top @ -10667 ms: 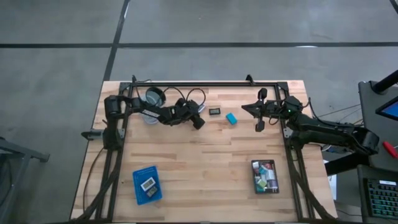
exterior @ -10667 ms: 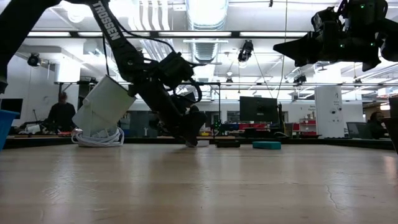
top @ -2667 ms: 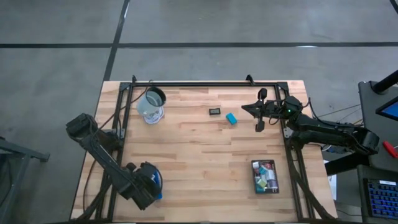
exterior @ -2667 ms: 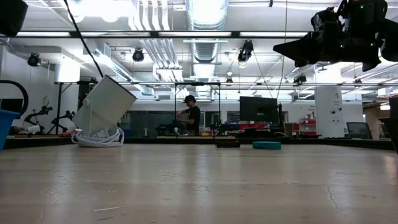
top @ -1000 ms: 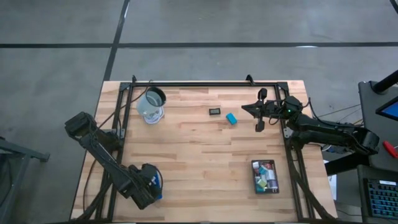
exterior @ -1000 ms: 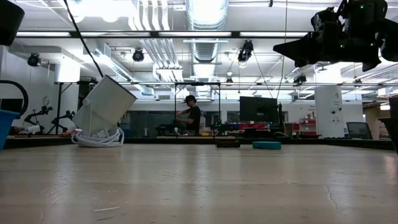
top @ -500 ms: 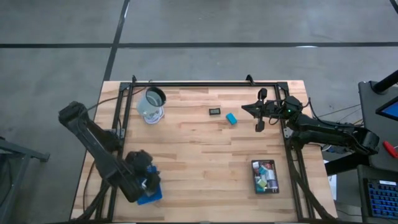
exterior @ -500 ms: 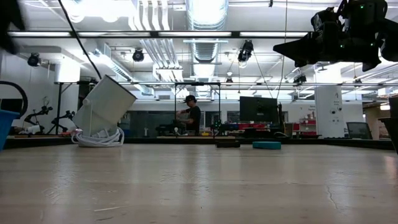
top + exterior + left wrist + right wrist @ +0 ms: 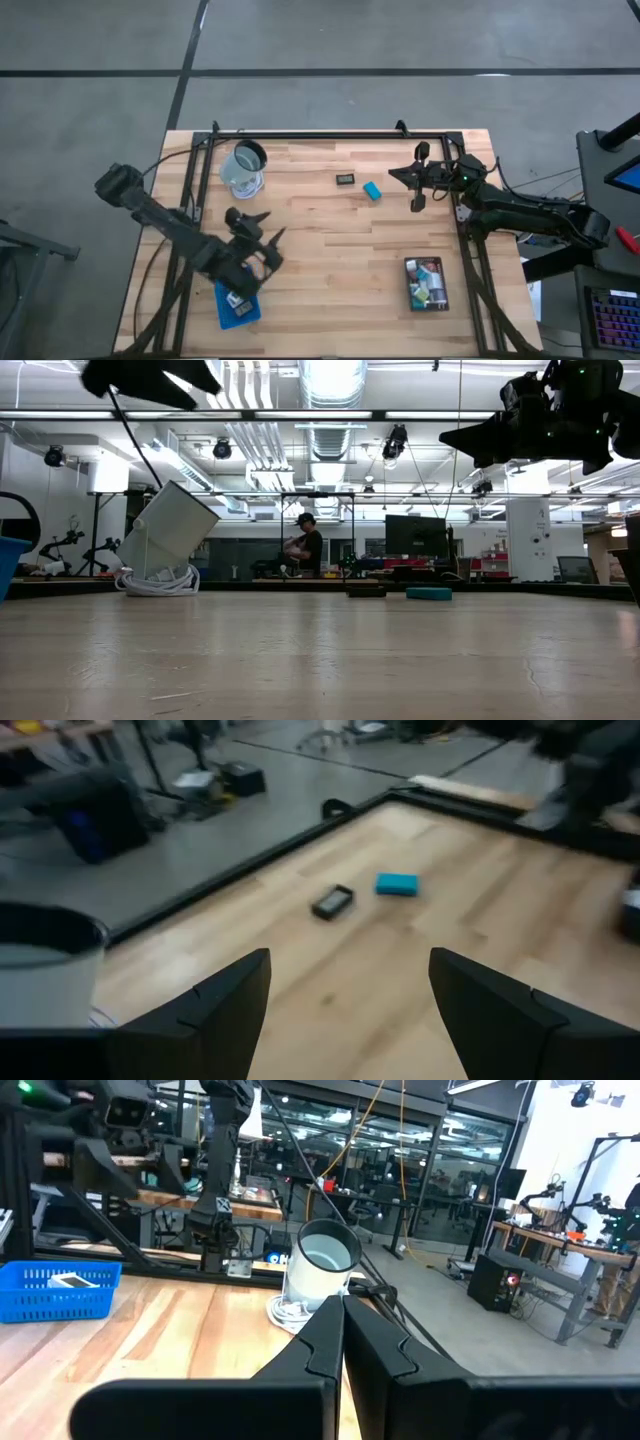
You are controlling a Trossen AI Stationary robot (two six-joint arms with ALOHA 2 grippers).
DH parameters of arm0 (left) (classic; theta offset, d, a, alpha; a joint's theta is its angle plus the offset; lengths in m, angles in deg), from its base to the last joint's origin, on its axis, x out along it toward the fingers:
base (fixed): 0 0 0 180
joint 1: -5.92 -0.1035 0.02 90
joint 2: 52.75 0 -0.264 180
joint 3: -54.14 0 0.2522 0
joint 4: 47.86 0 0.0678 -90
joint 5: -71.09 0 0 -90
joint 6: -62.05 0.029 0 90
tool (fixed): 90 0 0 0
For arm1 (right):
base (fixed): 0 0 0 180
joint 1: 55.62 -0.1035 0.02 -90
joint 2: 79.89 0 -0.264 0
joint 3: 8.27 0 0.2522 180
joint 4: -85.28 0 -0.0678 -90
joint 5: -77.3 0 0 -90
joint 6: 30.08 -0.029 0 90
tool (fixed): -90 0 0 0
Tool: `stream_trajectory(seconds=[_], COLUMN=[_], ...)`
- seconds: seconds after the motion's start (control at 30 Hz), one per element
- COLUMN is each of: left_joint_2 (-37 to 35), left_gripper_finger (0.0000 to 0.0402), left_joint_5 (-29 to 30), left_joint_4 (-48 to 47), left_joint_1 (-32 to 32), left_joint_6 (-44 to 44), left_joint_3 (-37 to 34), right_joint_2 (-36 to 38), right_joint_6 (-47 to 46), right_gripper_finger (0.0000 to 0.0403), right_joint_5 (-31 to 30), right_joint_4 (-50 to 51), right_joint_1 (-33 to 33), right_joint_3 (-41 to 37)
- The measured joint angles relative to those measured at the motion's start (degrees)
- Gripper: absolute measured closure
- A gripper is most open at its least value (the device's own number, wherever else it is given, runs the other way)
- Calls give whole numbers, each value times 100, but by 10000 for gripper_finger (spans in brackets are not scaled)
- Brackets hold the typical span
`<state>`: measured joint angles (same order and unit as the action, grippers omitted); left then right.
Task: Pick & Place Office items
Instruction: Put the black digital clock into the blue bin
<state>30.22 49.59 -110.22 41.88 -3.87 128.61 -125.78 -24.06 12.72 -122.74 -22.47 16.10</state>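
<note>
Risen off the blue tray (image 9: 240,308), left hand (image 9: 255,228) hangs wide and empty; return step, next reaching far ahead to the teal block (image 9: 372,190).

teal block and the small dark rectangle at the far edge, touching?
Apart. The high view shows bare wood between the teal block and the dark rectangle; the left wrist view shows the same gap between them.

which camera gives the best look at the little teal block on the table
The left wrist view: the teal block shows large, beside a dark flat piece. The high view shows it small; the low view shows only its edge; the right wrist view misses it.
</note>
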Motion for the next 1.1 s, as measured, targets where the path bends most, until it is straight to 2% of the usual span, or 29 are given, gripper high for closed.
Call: stream_trajectory(seconds=[0.07,0.2,0.37,0.43,0.63,0.83,0.97,1.03,1.1], left_joint_2=[161,535,877,957,853,542,211,-46,-345], left_gripper_finger=[122,122,122,122,122,122,122,122,122], left_joint_5=[0,-481,-1039,-1205,-1254,-1175,-1185,-1311,-1782], left_joint_4=[440,1290,2915,3493,5519,6661,8135,8593,8593], left_joint_1=[-301,-973,-1668,-1870,-2128,-2084,-2097,-2102,-2098], left_joint_6=[551,1991,4078,4667,6018,6294,7383,7851,8034], left_joint_3=[-77,-122,-256,-349,-914,-1770,-2299,-2520,-2730], right_joint_2=[0,0,0,0,-1,0,-9,-9,-9], right_joint_6=[0,-2,0,0,0,0,-1,0,0], right_gripper_finger=[394,394,394,394,394,394,394,394,394], right_joint_5=[1,-1,-1,1,0,-1,1,0,1], right_joint_4=[0,0,0,0,0,38,116,123,122], right_joint_1=[0,0,0,0,0,0,0,0,0], right_joint_3=[0,0,0,0,0,2,2,2,2])
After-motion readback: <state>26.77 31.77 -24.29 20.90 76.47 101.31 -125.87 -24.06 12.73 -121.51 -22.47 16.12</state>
